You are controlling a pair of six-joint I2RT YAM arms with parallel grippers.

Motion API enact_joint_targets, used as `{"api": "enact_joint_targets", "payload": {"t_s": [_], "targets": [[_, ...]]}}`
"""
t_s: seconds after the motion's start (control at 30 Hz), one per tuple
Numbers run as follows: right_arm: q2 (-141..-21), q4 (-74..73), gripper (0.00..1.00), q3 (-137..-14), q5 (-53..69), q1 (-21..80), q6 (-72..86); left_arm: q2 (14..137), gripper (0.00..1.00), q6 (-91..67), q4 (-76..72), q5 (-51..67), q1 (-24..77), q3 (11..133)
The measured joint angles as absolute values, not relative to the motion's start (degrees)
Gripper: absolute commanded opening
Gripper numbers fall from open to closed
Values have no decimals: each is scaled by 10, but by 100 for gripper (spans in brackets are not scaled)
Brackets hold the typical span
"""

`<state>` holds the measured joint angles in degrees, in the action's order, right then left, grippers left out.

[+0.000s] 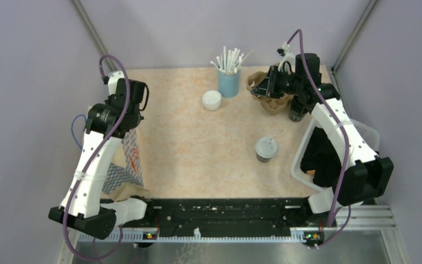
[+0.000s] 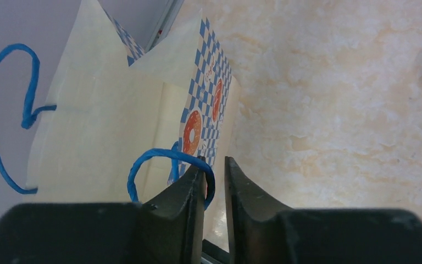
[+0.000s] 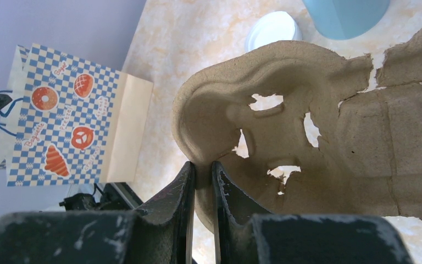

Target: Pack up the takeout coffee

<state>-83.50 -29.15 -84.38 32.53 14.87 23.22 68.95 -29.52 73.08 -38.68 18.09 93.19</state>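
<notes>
The takeout coffee (image 1: 266, 148), a small dark cup with a whitish lid on it, stands on the table right of centre, apart from both grippers. My right gripper (image 1: 259, 87) (image 3: 203, 163) is shut on the rim of a brown pulp cup carrier (image 1: 272, 102) (image 3: 307, 126) at the back right. My left gripper (image 1: 126, 131) (image 2: 214, 160) is over a blue-checked paper bag (image 1: 133, 157) (image 2: 104, 121). Its fingers stand a narrow gap apart, with the bag's blue handle (image 2: 143, 162) running into that gap. The bag also shows in the right wrist view (image 3: 66, 115).
A loose white lid (image 1: 211, 100) (image 3: 273, 28) lies beside a light-blue cup of straws (image 1: 229, 82) (image 3: 345, 14) at the back. A second dark cup (image 1: 295, 113) stands by the carrier. A white bin (image 1: 299, 157) of dark items stands on the right. The paper bag's brown part (image 1: 126, 191) lies near the left base.
</notes>
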Motion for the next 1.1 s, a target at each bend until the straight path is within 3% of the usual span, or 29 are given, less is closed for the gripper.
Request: {"api": "enact_joint_targets", "payload": {"t_s": [0.07,0.3,0.67,1.1], "targets": [[-835,-291,0,-844,326,149,232,681,0,-282,722,-385,181,921],[-835,-292,0,-844,326,149,232,638,0,-206,638,-254,179,910],[-835,-316,0,-874,342,149,242,651,0,-177,519,182,201,843],[-824,-383,0,-963,385,150,272,763,0,-128,461,365,390,845]]}}
